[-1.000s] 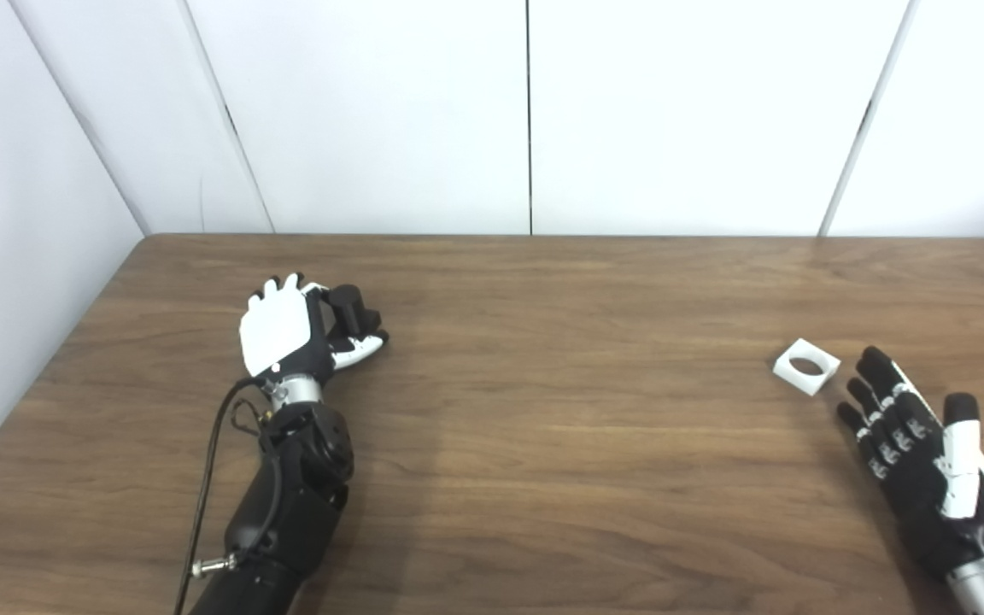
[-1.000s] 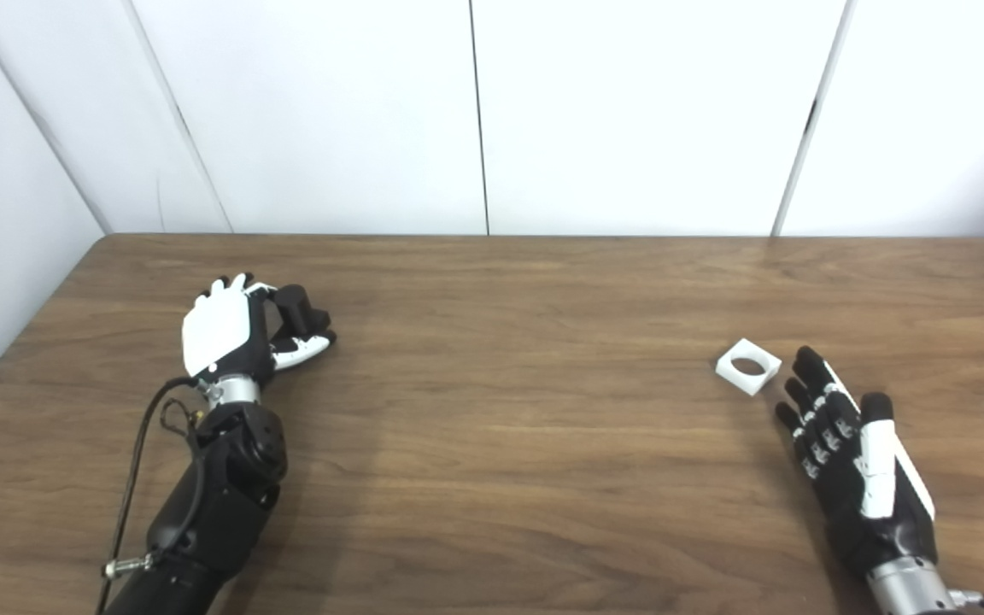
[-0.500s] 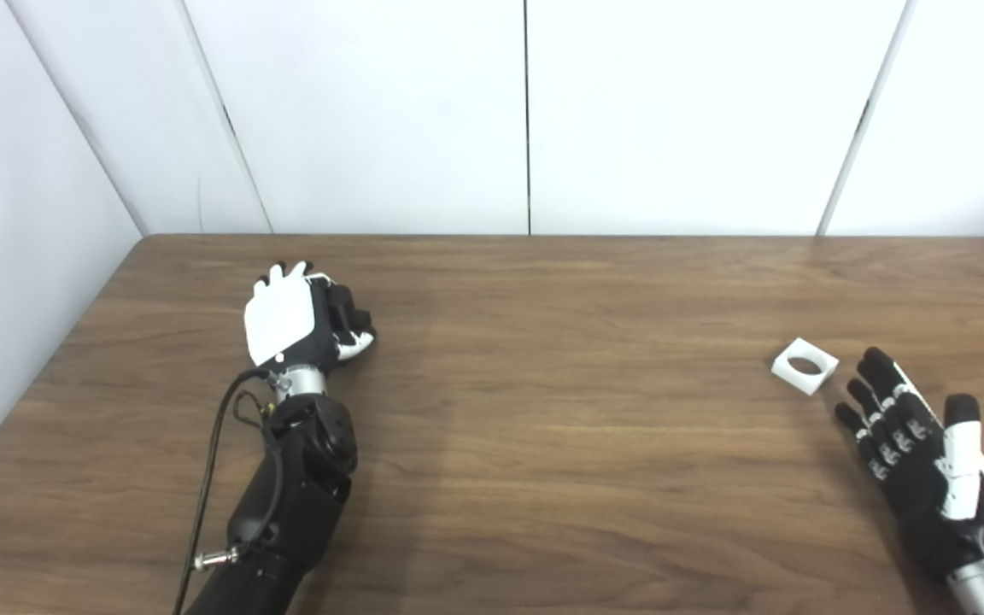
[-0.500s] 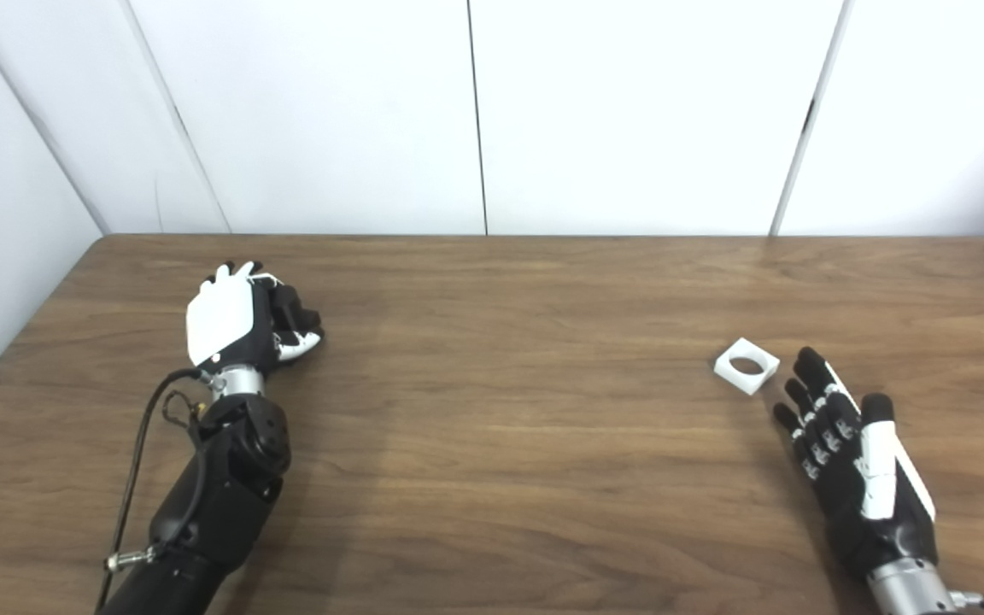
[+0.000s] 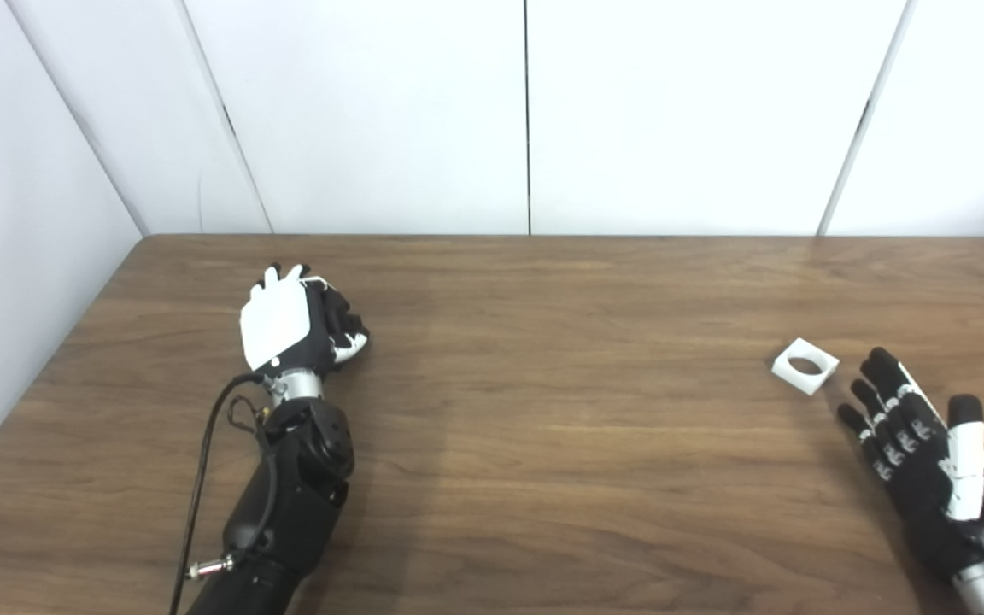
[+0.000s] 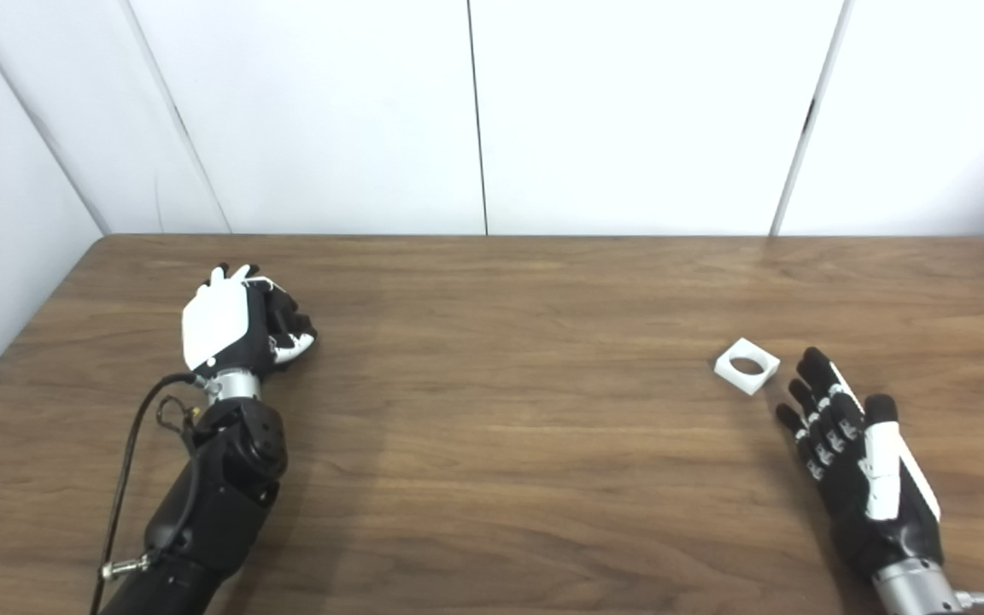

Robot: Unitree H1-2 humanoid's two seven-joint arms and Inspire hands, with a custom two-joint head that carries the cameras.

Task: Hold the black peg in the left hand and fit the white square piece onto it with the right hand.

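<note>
Over on the far left of the wood-grained bench [image 5: 543,444], the left hand [image 5: 291,320] stands with its flat white back plate toward the cameras and its dark fingers [image 5: 340,314] curled in tight. The black peg cannot be made out in that closed fist, so whether the fingers are wrapped around it cannot be told. A thin black cable [image 5: 202,478] loops beside the glossy black forearm.

On the right side, the white square piece [image 5: 805,366] lies flat on the bench, a small blocky tile with a round hole through its middle, turned so one corner points to the near edge. Just near and to the right of it, the right hand [image 5: 928,465] rests open, holding nothing, its segmented black fingers [image 5: 881,376] spread and stretched toward the piece without touching it. Smooth white wall panels [image 5: 372,111] rise behind the bench.
</note>
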